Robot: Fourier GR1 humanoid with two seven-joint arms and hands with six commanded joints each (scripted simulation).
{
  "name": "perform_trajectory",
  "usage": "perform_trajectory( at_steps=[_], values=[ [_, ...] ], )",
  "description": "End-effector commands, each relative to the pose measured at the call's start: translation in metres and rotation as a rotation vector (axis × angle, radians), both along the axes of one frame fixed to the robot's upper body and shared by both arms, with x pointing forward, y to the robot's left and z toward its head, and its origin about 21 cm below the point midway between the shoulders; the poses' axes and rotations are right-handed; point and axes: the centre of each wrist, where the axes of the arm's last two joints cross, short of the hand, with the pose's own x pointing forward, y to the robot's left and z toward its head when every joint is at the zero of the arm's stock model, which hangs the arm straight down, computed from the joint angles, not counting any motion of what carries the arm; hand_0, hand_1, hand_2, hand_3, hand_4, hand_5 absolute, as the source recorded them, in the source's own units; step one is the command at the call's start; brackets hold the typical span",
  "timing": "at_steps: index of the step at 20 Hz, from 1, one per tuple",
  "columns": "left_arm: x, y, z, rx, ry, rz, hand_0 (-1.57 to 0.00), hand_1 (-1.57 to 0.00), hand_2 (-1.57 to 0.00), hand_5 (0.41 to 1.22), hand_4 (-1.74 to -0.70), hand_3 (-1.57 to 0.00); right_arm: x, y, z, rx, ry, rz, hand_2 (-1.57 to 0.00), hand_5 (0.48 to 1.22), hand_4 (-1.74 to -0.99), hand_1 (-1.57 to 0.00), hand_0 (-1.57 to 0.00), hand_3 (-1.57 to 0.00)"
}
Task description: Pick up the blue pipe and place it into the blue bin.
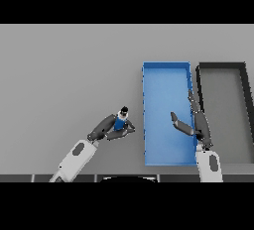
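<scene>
The left robot hand (110, 127) has its fingers curled round the blue pipe (120, 121) just left of the blue bin (166, 70), so it should lift clear of the tabletop (64, 75), then carry it toward 3 o'clock over the wall, while the right robot hand (191, 122) hangs open-fingered over the bin.

Grey counter (69, 65) carrying two rectangular bins.
The blue bin (165, 78) stands right of centre with its long sides running away from the viewer; the dark-rimmed bin (246, 110), with a grey floor, stands just beside it on the right, parallel, its near end reaching about as far forward as that of the blue bin. The counter's left half is a plain, uniform grey. Whether the small blue pipe (120, 122) left of the blue bin rests on the counter cannot be told.
</scene>
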Motion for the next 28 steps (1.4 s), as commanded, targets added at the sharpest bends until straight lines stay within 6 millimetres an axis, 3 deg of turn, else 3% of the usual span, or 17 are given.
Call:
perform_trajectory(
  at_steps=[1,3,7,12,17,23,25,28],
  values=[
    [-0.001,-0.003,0.001,0.007,-0.016,0.008,-1.32,-1.36,-1.39,1.139,-1.51,-1.38,0.002,0.001,0.0,0.008,0.001,0.002,0.0,0.646,-1.222,0.0,0.0,0.0],
    [-0.004,0.0,0.001,-0.029,-0.05,0.017,-1.41,-1.43,-1.45,1.169,-1.49,-1.45,0.003,0.001,0.0,0.017,0.0,0.0,0.0,0.635,-1.22,0.0,0.0,0.0],
    [0.001,-0.011,0.025,-0.094,-0.129,0.013,-1.5,-1.51,-1.52,1.2,-1.47,-1.52,-0.001,0.003,-0.001,0.023,-0.003,0.015,0.0,0.633,-1.229,0.0,0.0,0.0],
    [0.011,-0.023,0.064,-0.143,-0.192,-0.042,-1.55,-1.55,-1.56,1.214,-1.47,-1.55,0.002,0.002,-0.001,-0.01,0.0,0.001,0.0,0.642,-1.194,0.0,0.0,0.0],
    [0.008,-0.033,0.085,-0.127,-0.207,-0.095,-1.56,-1.56,-1.57,1.219,-1.47,-1.57,0.003,-0.003,-0.001,-0.032,-0.01,-0.008,0.0,0.643,-1.158,0.0,0.0,0.0],
    [0.008,-0.029,0.083,-0.113,-0.187,-0.103,-1.57,-1.57,-1.57,1.22,-1.47,-1.57,-0.011,-0.003,0.006,-0.064,-0.044,-0.041,0.0,0.643,-1.138,0.0,0.0,0.0],
    [0.009,-0.03,0.082,-0.1,-0.185,-0.096,-1.57,-1.57,-1.57,1.22,-1.47,-1.57,-0.02,0.0,0.013,-0.091,-0.057,-0.069,0.0,0.643,-1.188,0.0,0.0,0.0],
    [0.007,-0.032,0.078,-0.113,-0.19,-0.111,-1.57,-1.57,-1.57,1.22,-1.47,-1.57,-0.028,0.002,0.018,-0.092,-0.074,-0.079,-0.02,0.642,-1.187,0.0,0.0,0.0]
  ],
)
